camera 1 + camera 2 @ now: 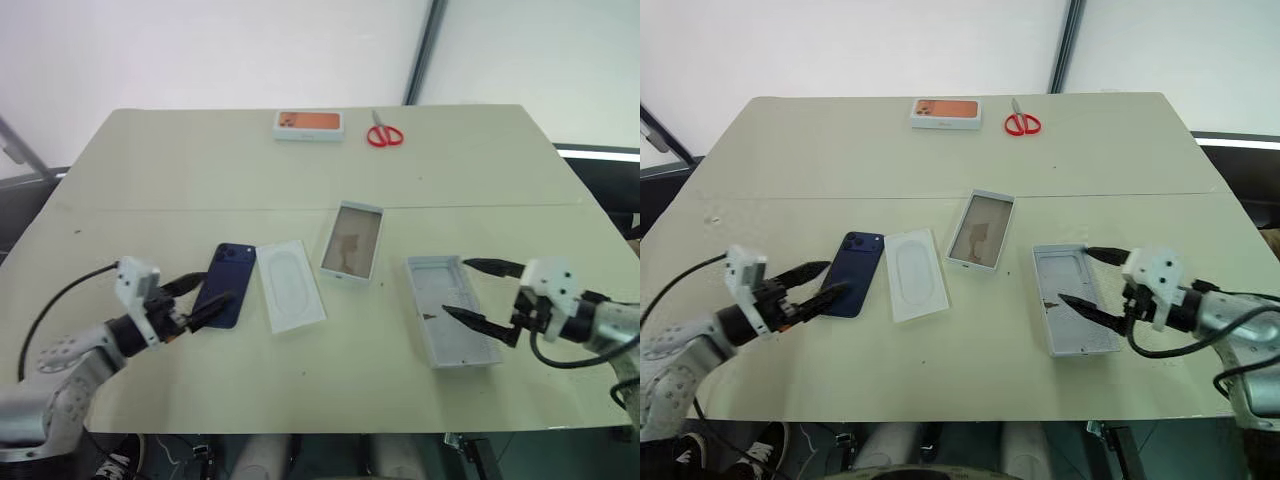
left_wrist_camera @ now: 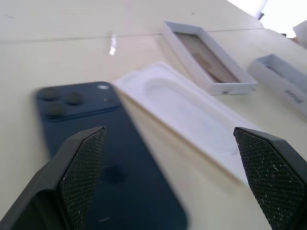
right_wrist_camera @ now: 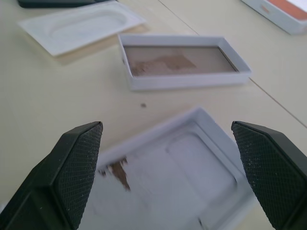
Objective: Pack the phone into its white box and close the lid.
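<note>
Left gripper (image 1: 200, 297) is spread wide and empty, low over the table's (image 1: 150, 180) front-left area, fingertips straddling the near end of the phone (image 1: 226, 284) without touching it as far as I can tell. Phone lies flat, back up, camera bump at the far end. Just right of it, nearly touching, sits the white insert card (image 1: 290, 285) with the oval outline. Next, near the table centre, the white box (image 1: 352, 242) sits open side up with its tan-grey floor showing, empty. Further right, toward the front-right edge, the lid (image 1: 450, 310) lies inside-up, pale grey with dark specks. Right gripper (image 1: 482, 292) is also wide and empty, fingers reaching over the lid's right wall. Far edge: small box with the orange top (image 1: 309, 124) and red scissors (image 1: 384, 134), both well clear. Risks, my read: phone is thin and flat, so the fingers may skate it into the insert card instead of pinching it; box is barely larger than the phone, so a tilted drop would hang on a wall; light box and lid could slide when pushed; lid needs flipping before closing.
</note>
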You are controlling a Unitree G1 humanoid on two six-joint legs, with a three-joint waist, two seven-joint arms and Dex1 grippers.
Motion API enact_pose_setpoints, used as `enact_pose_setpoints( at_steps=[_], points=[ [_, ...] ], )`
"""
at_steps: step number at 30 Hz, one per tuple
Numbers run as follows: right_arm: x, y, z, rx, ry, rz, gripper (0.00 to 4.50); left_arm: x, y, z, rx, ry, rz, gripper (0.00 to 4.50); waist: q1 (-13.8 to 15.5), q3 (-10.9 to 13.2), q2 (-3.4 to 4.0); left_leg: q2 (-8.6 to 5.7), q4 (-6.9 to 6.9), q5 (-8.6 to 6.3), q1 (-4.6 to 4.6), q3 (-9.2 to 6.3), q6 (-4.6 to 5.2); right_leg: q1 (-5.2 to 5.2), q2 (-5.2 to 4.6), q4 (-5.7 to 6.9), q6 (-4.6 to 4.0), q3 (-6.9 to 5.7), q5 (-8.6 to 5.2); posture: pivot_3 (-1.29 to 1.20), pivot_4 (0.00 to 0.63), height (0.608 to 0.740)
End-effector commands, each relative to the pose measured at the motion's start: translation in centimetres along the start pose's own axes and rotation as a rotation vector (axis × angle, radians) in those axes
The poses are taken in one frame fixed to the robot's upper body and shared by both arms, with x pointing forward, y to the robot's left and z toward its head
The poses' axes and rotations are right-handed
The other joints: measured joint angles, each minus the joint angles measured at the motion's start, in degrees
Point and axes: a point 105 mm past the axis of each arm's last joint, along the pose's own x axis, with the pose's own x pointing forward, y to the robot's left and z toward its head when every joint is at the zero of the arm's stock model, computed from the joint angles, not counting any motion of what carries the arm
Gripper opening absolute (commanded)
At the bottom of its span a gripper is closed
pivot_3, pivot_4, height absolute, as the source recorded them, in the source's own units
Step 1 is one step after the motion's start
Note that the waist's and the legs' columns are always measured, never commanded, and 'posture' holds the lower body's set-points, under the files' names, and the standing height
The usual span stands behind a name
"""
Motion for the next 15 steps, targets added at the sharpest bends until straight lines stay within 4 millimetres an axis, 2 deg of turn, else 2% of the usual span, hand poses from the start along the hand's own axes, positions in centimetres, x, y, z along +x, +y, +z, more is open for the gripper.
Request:
enact_pose_setpoints(
  at_steps=[1, 4, 8, 10, 15],
  points=[
    [1.5, 0.2, 2.2, -0.053, -0.049, 0.052, 4.5, 1.1, -1.6, -0.6, -0.066, 0.077, -0.02, 4.48, 0.0, 0.0, 0.0, 0.0, 0.0, 0.0, 0.0, 0.0, 0.0, 0.0, 0.01, 0.0, 0.0, -0.01, 0.0, 0.0, 0.15, 0.74],
    [2.5, 0.3, 2.6, -0.071, -0.065, 0.082, 4.5, 2.2, -2.7, -1.2, -0.101, 0.112, -0.047, 4.48, 0.0, 0.0, -0.01, -0.01, 0.04, 0.01, 0.0, 0.01, 0.0, -0.01, 0.02, 0.04, 0.0, -0.02, 0.0, 0.0, 0.15, 0.74],
    [3.4, 0.4, 2.6, -0.062, -0.081, 0.092, 4.5, 4.0, -3.1, -1.6, -0.211, 0.111, -0.026, 4.48, 0.2, 0.0, -0.04, -0.07, 0.07, 0.0, -0.02, -0.05, 0.01, 0.03, 0.03, 0.03, 0.02, -0.08, 0.01, 0.0, 0.15, 0.74],
    [3.5, 0.4, 2.6, -0.06, -0.085, 0.089, 4.5, 4.1, -3.7, -1.7, -0.292, 0.123, -0.05, 4.48, 0.1, 0.0, -0.04, -0.08, 0.08, 0.0, -0.03, -0.04, 0.01, 0.03, 0.03, 0.03, 0.03, -0.07, 0.01, 0.0, 0.15, 0.74],
    [3.4, 0.3, 2.2, -0.057, -0.079, 0.075, 4.5, 4.7, -3.3, -2.1, -0.383, 0.14, 0.009, 4.48, 0.0, 0.0, -0.04, -0.06, 0.07, 0.01, -0.02, -0.04, 0.0, -0.01, 0.07, 0.1, 0.04, -0.06, 0.02, 0.0, 0.15, 0.74]
  ],
)
